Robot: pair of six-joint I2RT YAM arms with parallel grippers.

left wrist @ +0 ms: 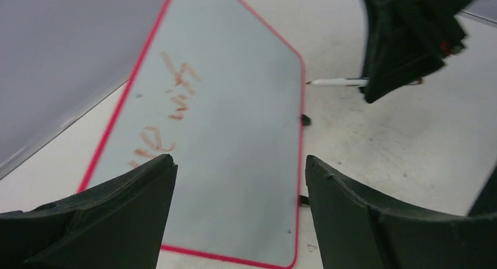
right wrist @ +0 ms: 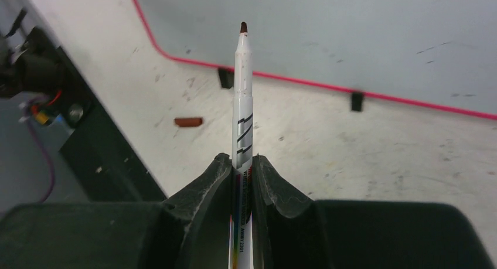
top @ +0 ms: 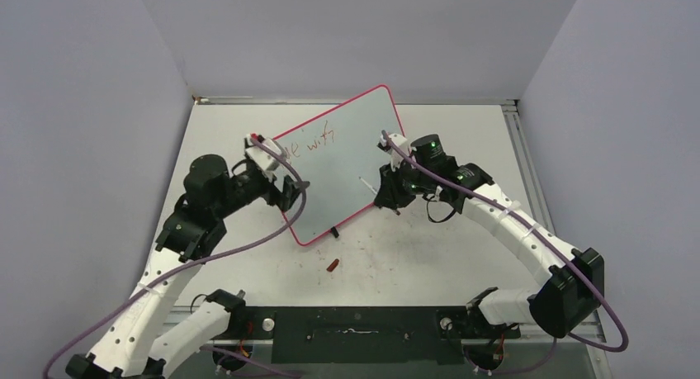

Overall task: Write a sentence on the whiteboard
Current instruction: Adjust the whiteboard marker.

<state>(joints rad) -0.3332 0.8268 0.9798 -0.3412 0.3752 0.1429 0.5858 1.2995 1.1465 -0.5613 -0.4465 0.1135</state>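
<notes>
Left hand (left wrist: 240, 163) spread at whiteboard (left wrist: 234, 105) edge; right hand (right wrist: 241, 160) pinches marker (right wrist: 242, 81) nearby.

The whiteboard (top: 347, 177) looks smooth and faintly glossy, its rim shiny pink-red plastic. Beside the whiteboard, the table (right wrist: 351, 157) is matt white, scuffed and scratched. The marker (right wrist: 242, 93) has a glossy white plastic barrel.

A camera high at six o'clock looks down across the whole worktop (top: 429, 255). Both wrist cameras sit low and close, the left one facing the whiteboard (top: 347, 164) toward the right, the right one toward the left.
</notes>
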